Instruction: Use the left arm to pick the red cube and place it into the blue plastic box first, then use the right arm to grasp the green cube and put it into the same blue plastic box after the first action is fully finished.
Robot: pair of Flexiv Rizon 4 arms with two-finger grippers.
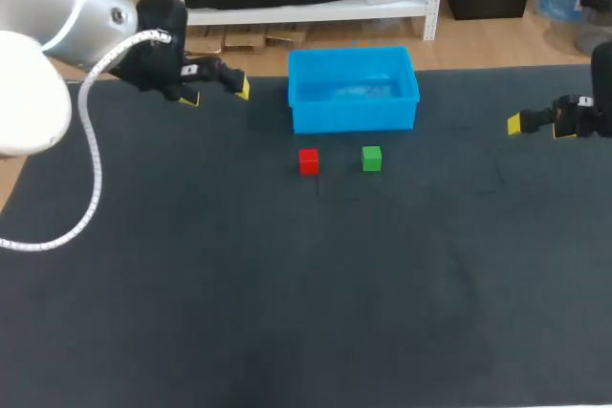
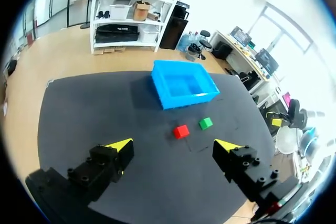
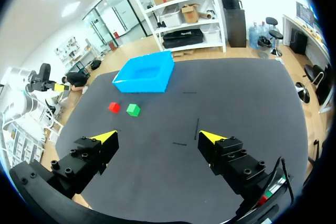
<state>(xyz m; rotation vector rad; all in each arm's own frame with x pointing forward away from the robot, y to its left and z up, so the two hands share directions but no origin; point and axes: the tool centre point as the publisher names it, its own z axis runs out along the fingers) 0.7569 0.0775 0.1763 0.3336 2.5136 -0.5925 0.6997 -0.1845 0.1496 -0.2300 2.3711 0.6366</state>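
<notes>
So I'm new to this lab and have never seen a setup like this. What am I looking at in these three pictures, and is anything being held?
This is a robot with two arms working at a dark table. The wide picture comes from a fixed camera above and behind the robot, looking down. The two round pictures come from a camera on each arm's wrist, looking out along its two yellow-tipped fingers. The left gripper hangs over the table's left side and the right gripper over its right. Both are open and hold nothing. On the table stands a blue plastic box, which looks empty. Just in front of it lie a red cube and a green cube, side by side but not touching. Neither cube has been picked up yet.
</notes>
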